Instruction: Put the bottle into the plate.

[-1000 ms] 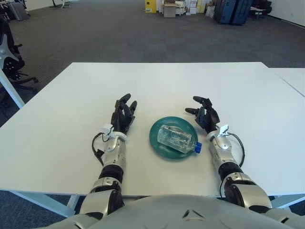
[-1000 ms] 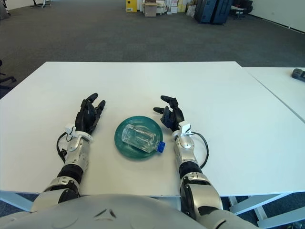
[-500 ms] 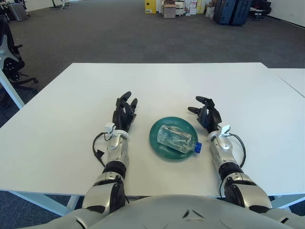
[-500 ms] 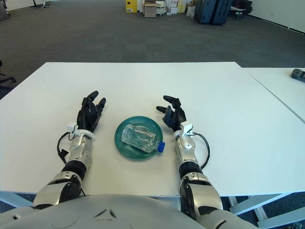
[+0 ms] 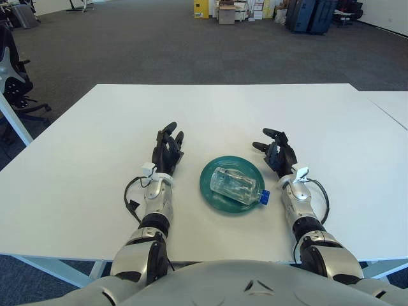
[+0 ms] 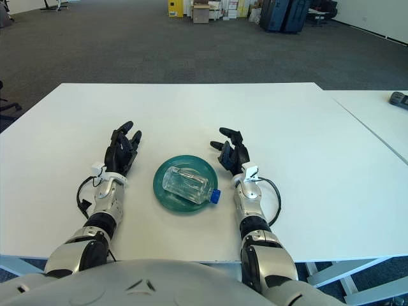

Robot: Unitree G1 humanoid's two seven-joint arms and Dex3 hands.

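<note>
A clear plastic bottle with a blue cap lies on its side in the round green plate, near the front of the white table. Its cap end reaches over the plate's right rim. My left hand shows to the left of the plate, fingers spread and holding nothing. To the right of the plate shows my right hand, fingers loosely apart and empty. Neither hand touches the bottle or the plate.
A second white table adjoins on the right, with a dark object on it. An office chair stands off the far left. Boxes and suitcases line the back of the carpeted room.
The left hand has moved slightly forward and to the right. The right hand has shifted a little away from the plate. The bottle and plate have not moved.
</note>
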